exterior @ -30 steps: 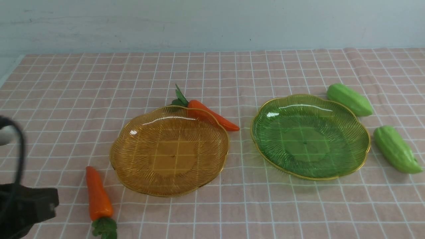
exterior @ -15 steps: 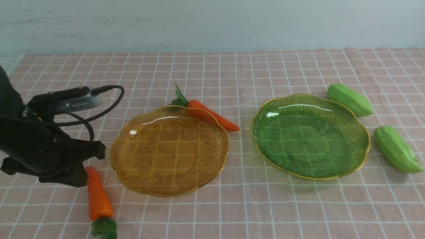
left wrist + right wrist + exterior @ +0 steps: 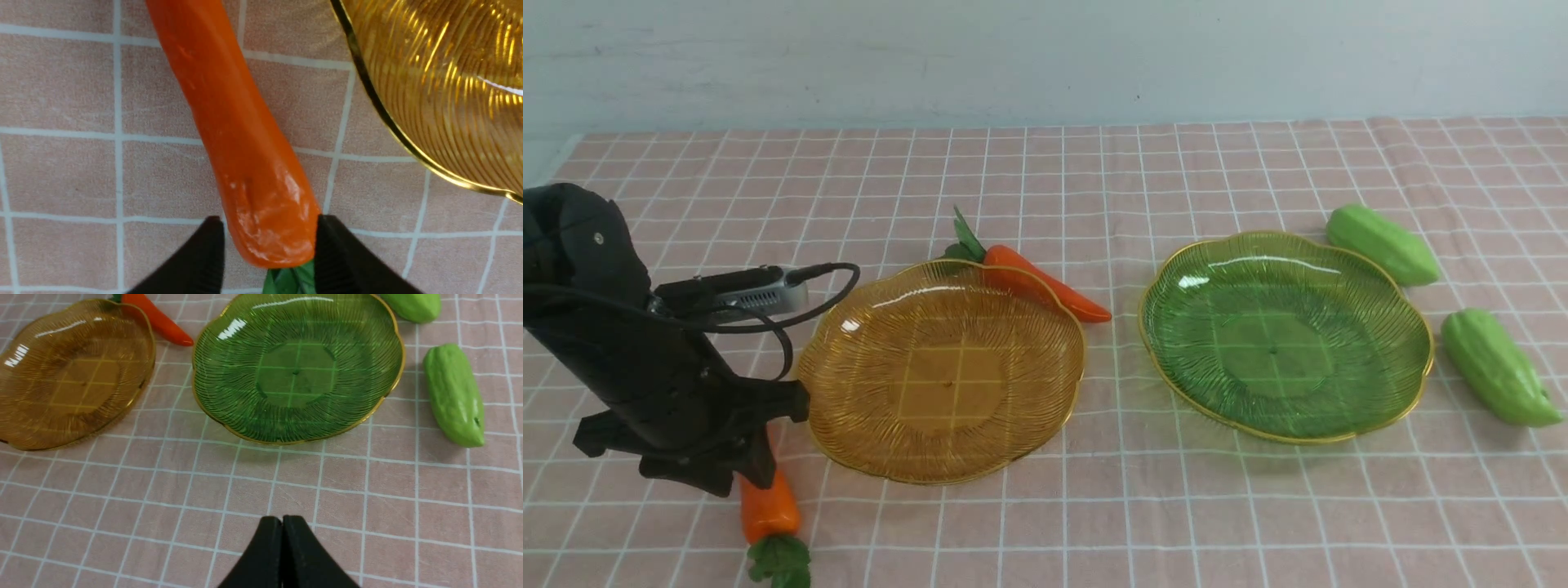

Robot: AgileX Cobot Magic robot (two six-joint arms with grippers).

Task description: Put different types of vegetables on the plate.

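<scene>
1. The left arm [image 3: 629, 343] has moved. A moment ago it sat low at the near left corner of the table. Now the left gripper [image 3: 747, 465] is down over the carrot [image 3: 766, 506], which lies by the near edge, just beside the amber plate [image 3: 939, 371].
2. Its jaws were shut and have come apart. They now stand one on each side of the carrot's fat end, close to the green leaves [image 3: 780, 563]. They have not squeezed it yet, so the carrot is not held.
3. I think this means the first pick is about to start. The amber plate and the green plate [image 3: 1286, 335] are both bare, so nothing is done yet.
4. The other carrot [image 3: 1045, 282] lies just behind the amber plate's far rim. The far gourd [image 3: 1384, 243] and the near gourd [image 3: 1494, 367] lie by the right edge, beside the green plate.
5. The left arm leans forward and down, with its wrist tipped toward the table. The right gripper [image 3: 282, 522] is closed tight with nothing in it. It hangs above bare cloth [image 3: 122, 522] by the near edge.
</scene>
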